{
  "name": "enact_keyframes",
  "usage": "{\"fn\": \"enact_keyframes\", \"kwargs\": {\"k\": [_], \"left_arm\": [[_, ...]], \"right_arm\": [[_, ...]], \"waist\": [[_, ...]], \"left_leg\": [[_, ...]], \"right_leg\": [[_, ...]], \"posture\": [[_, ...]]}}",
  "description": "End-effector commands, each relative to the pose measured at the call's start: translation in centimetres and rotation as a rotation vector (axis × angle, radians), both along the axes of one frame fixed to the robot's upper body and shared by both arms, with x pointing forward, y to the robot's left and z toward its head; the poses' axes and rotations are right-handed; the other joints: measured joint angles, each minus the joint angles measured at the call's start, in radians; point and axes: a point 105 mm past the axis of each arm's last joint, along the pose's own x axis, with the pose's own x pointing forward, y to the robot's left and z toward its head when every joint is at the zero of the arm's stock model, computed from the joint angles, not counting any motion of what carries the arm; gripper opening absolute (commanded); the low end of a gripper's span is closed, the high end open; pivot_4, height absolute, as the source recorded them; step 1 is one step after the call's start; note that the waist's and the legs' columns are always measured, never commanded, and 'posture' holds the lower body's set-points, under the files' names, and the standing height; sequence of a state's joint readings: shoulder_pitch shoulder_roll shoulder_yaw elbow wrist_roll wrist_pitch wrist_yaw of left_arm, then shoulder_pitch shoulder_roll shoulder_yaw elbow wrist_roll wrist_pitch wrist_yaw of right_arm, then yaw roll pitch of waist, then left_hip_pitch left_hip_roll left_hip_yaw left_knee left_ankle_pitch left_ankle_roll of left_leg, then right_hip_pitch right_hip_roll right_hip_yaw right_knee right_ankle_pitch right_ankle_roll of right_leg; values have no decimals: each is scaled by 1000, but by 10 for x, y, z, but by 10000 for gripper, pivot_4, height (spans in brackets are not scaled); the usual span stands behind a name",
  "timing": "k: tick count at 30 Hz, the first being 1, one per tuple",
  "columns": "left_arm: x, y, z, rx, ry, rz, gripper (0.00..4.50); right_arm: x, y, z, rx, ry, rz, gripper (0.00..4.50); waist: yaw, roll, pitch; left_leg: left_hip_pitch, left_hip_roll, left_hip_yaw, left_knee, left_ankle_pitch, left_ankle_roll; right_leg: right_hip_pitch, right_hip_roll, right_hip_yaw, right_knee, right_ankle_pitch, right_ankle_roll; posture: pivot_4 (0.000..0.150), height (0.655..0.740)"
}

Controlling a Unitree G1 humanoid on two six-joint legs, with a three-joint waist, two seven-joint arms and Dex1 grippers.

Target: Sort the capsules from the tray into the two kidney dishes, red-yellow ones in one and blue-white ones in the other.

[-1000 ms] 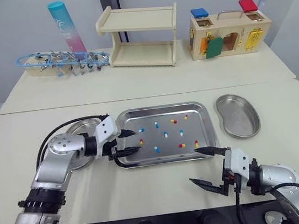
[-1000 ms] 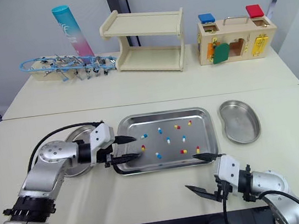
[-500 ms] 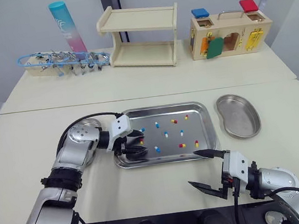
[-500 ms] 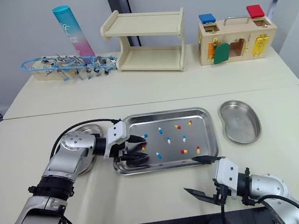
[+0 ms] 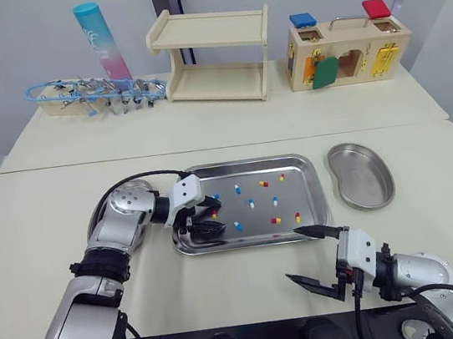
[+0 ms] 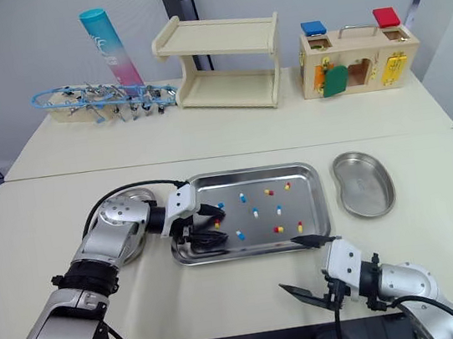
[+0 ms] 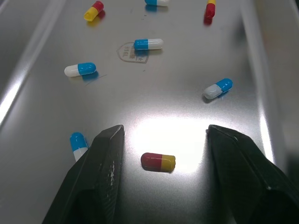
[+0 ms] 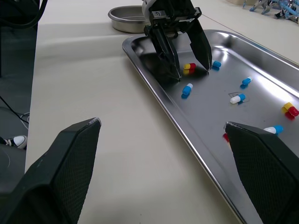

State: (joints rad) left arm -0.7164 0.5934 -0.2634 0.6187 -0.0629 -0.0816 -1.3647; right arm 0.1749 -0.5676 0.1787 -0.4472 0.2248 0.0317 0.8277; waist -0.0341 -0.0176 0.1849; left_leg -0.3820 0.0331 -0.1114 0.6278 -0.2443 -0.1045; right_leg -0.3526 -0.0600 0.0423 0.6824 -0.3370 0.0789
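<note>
A steel tray holds several loose capsules, blue-white and red-yellow. My left gripper is down inside the tray's left end, open, with its fingers either side of a red-yellow capsule lying on the tray floor. A blue-white capsule lies beside one finger. My right gripper hovers open over the table in front of the tray's right corner and holds nothing. One kidney dish stands right of the tray. The other kidney dish lies left of the tray, mostly hidden behind my left arm.
At the back of the table stand a wooden shelf, a wooden latch box, a blue-pink tube and a rack of metal tools. Bare table lies in front of the tray.
My left gripper has moved down into the tray's left end and now brackets the red-yellow capsule. The right gripper has hardly moved.
</note>
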Motion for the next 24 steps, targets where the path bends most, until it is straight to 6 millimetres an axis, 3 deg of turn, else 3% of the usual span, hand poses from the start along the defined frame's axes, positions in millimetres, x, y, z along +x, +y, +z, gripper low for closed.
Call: {"fn": "enact_keyframes", "kwargs": {"k": [1, 16, 24], "left_arm": [[1, 3, -3, 63, -4, -10, 29524], [-2, 19, -5, 129, 53, 21, 29524], [-3, 10, -6, 106, 52, 10, 29524]], "right_arm": [[-1, 4, 13, 18, -48, 21, 45000], [2, 6, 16, 14, -53, 30, 45000], [3, 7, 16, 15, -53, 29, 45000]], "waist": [[0, 0, 0], [0, 0, 0], [0, 0, 0]], "left_leg": [[0, 0, 0, 0, 0, 0], [0, 0, 0, 0, 0, 0], [0, 0, 0, 0, 0, 0]], "right_leg": [[0, 0, 0, 0, 0, 0], [0, 0, 0, 0, 0, 0], [0, 0, 0, 0, 0, 0]], "posture": [[1500, 7400], [1500, 7400], [1500, 7400]]}}
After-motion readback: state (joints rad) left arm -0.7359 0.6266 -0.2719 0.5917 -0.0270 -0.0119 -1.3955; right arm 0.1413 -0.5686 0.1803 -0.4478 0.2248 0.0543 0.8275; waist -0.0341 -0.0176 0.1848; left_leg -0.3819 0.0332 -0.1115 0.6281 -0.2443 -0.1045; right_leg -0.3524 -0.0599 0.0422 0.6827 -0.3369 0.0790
